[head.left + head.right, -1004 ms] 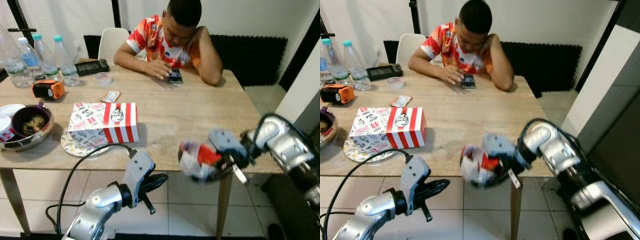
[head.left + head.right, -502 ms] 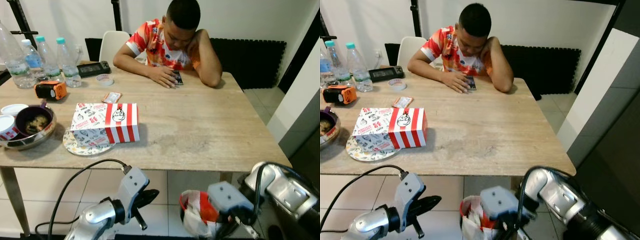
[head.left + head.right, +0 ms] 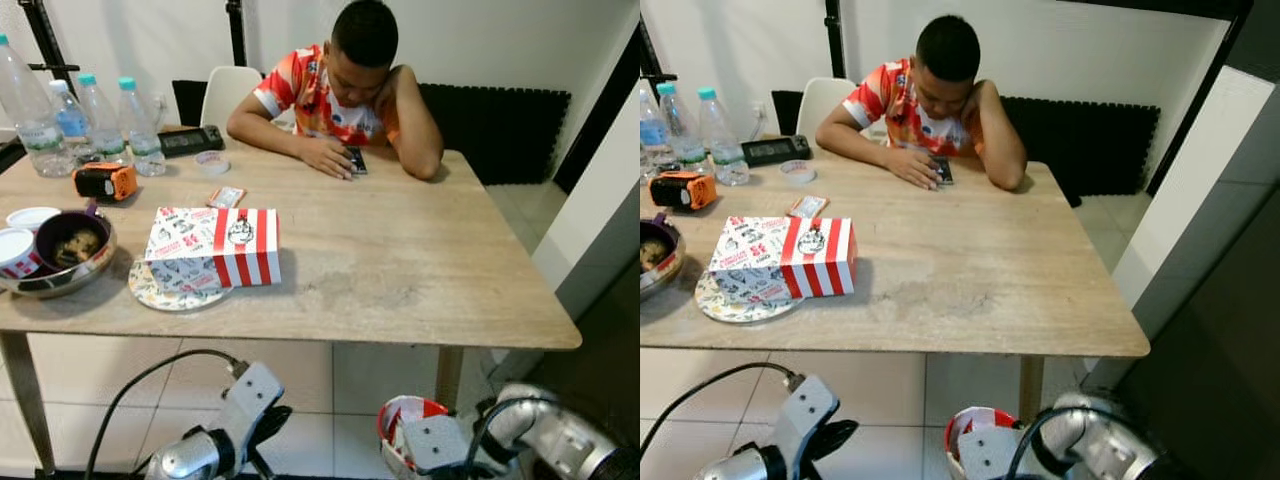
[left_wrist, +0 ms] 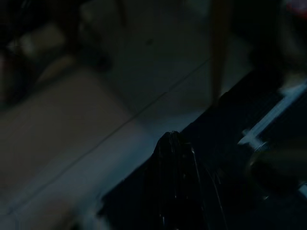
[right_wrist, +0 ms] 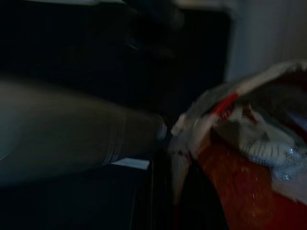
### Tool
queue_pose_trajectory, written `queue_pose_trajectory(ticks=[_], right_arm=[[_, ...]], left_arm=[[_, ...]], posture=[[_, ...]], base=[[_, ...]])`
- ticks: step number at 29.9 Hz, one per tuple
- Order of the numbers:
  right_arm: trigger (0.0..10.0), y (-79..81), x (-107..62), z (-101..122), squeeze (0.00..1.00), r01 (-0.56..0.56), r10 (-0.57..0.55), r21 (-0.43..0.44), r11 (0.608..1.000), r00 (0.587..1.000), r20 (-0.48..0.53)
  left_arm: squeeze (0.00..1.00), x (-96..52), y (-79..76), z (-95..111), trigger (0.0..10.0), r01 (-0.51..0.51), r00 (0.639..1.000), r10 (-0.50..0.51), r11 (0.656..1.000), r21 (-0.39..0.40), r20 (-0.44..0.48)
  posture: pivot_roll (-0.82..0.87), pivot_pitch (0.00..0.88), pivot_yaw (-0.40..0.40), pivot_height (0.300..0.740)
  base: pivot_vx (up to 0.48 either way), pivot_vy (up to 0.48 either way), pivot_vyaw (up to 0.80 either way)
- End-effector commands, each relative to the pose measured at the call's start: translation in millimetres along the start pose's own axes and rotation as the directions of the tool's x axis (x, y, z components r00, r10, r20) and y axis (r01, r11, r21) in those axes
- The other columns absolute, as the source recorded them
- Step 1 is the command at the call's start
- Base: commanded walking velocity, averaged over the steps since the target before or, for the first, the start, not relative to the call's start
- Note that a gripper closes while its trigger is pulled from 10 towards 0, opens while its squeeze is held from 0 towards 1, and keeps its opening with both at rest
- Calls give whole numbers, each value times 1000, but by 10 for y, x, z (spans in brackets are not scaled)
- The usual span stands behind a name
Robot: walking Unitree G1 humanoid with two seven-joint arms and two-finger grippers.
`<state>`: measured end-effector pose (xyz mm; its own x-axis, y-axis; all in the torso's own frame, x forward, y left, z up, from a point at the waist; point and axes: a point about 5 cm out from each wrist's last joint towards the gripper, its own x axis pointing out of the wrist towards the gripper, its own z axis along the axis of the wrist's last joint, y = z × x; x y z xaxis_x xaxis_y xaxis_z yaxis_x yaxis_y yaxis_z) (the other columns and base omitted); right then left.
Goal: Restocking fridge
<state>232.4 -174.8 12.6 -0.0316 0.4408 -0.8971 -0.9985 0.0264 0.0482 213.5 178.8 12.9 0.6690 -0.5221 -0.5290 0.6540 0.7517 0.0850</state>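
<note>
Table edge runs across the view in front of the robot, with bare tiled floor open beneath and before it, a table leg standing just above the right arm. To the right, a pale wall panel closes off that side. Both arms hang low, below the tabletop. The right gripper holds a red and white bucket below the tabletop; the right wrist view shows crumpled wrapping inside it, but whether the fingers pinch it cannot be made out. The left gripper hangs idle; its wrist view is too dark to tell how the jaws stand.

On the table, a striped box sits on a plate. A metal bowl near the left edge holds dark leftovers. Water bottles stand at the far left corner. A person sits at the far side over a phone.
</note>
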Motion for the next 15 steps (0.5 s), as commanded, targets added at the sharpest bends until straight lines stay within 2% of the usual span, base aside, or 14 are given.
queue_pose_trajectory(ticks=[1,3,4,7,8,9,10,13,15], right_arm=[[0,1,53,-125,0,79,-78,41,996,997,-25],[0,36,172,-258,0,158,-152,103,982,987,-58],[0,36,172,-258,0,158,-152,103,982,987,-58],[0,147,356,-457,0,275,-253,202,940,959,-131],[0,147,356,-457,0,275,-253,202,940,959,-131],[0,200,428,-518,0,322,-290,239,916,944,-159],[0,200,428,-518,0,322,-290,239,916,944,-159],[0,293,548,-602,0,409,-355,304,860,909,-218],[0,372,619,-655,0,454,-378,387,802,889,-260]], left_arm=[[0,1,-20,-133,10000,-47,998,47,999,-16,-41],[0,-7,-16,-248,10000,-99,993,95,994,-49,-73],[0,-7,-16,-248,10000,-99,993,95,994,-49,-73],[0,-16,-34,-474,10000,-181,976,161,975,-130,-149],[0,-16,-34,-474,10000,-181,976,161,975,-130,-149],[0,-9,-43,-584,10000,-225,962,194,962,-157,-192],[0,-9,-43,-584,10000,-225,962,194,962,-157,-192],[0,11,-33,-773,10000,-346,918,276,909,-232,-284],[0,15,-41,-880,10000,-403,885,312,886,-231,-346]], posture=[[76,0,-62,740],[73,0,-56,740],[73,0,-56,740],[68,0,-48,740],[68,0,-48,740],[67,0,-46,740],[67,0,-46,740],[56,0,-35,740],[50,0,-29,740]], base=[[0,0,0],[0,0,0],[0,0,0],[0,0,0],[0,0,0],[0,0,0],[0,0,0],[0,0,0],[0,0,0]])
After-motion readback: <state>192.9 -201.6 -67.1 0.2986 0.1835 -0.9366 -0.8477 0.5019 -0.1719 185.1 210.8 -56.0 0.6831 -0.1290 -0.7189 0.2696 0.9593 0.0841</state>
